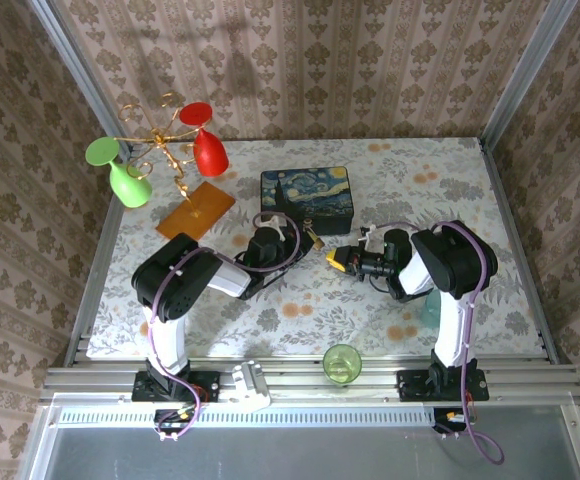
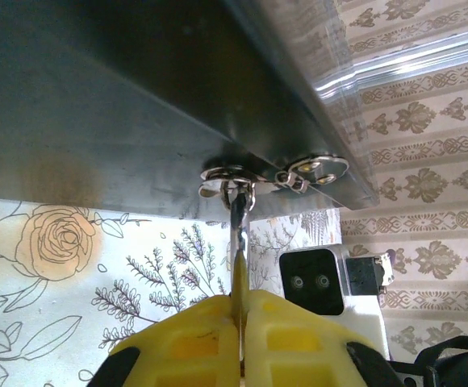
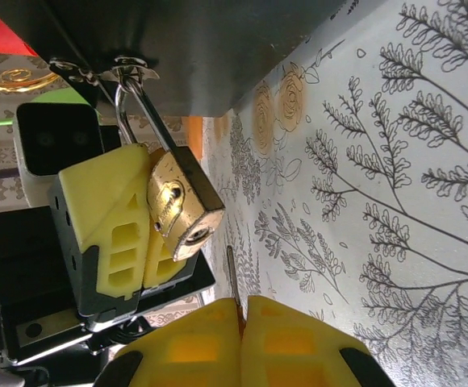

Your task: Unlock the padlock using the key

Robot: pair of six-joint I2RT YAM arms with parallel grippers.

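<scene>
Two grippers meet at front edge of painted box (image 1: 306, 198). Left gripper (image 2: 240, 318) clamped tight on padlock (image 3: 181, 205) body. Shackle hooked through box clasp (image 3: 129, 71), padlock just off box edge. Right gripper (image 3: 240, 322) pinched closed on key (image 3: 231, 278), tip near keyhole, not touching. Bare floral table (image 3: 395, 201) right of box.

A short open gap lies between the key (image 3: 231, 278) in our right end effector (image 3: 240, 310) and the padlock (image 3: 181, 205). Our left end effector (image 2: 240, 314), gripping the padlock, blocks its other side, and the painted box (image 1: 306, 198) stands just behind. We see bare surface (image 1: 450, 190) right of the box; a green cup (image 1: 342, 362) stands at the near edge.
</scene>
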